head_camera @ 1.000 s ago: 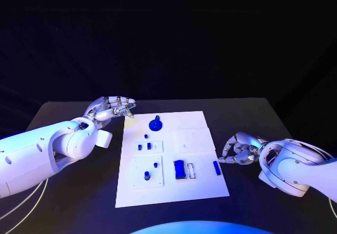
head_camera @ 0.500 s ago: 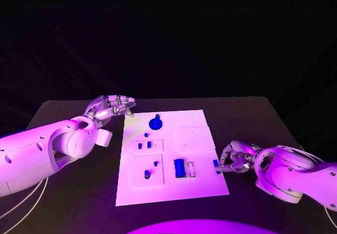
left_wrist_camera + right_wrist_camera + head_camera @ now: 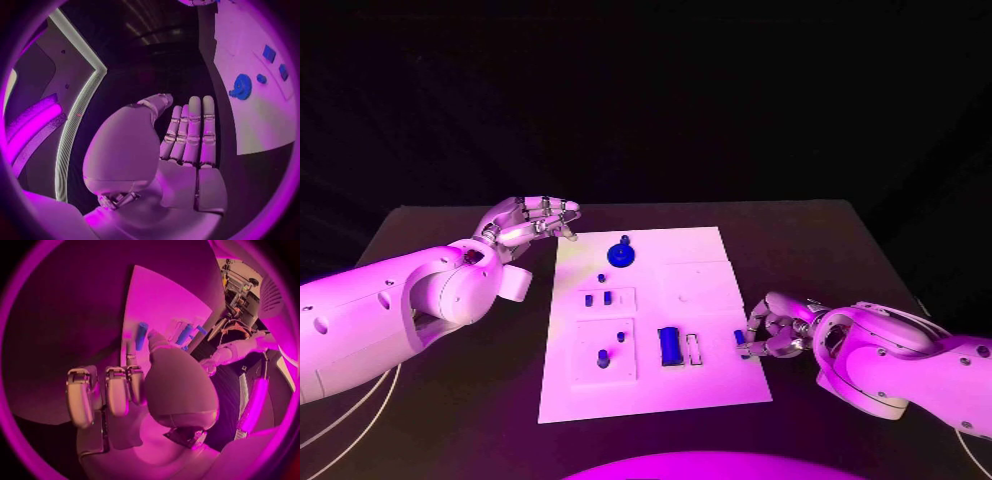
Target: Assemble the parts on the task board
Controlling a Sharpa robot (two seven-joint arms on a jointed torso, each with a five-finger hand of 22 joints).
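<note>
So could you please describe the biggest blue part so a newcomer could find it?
Start at the white task board mid-table and go to its far end. The round blue part lies there near the left hand, wider than every other blue piece.

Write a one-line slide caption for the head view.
Right hand reaches a blue part at the task board edge; left hand waits beside it.

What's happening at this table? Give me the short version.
A two-armed robot is assembling small blue parts on a white task board. Its right hand is at the board's right edge, fingers down by a small blue bar; whether it grips it cannot be told. The left hand hovers off the board's far left corner, holding nothing. The other parts lie on the board.
</note>
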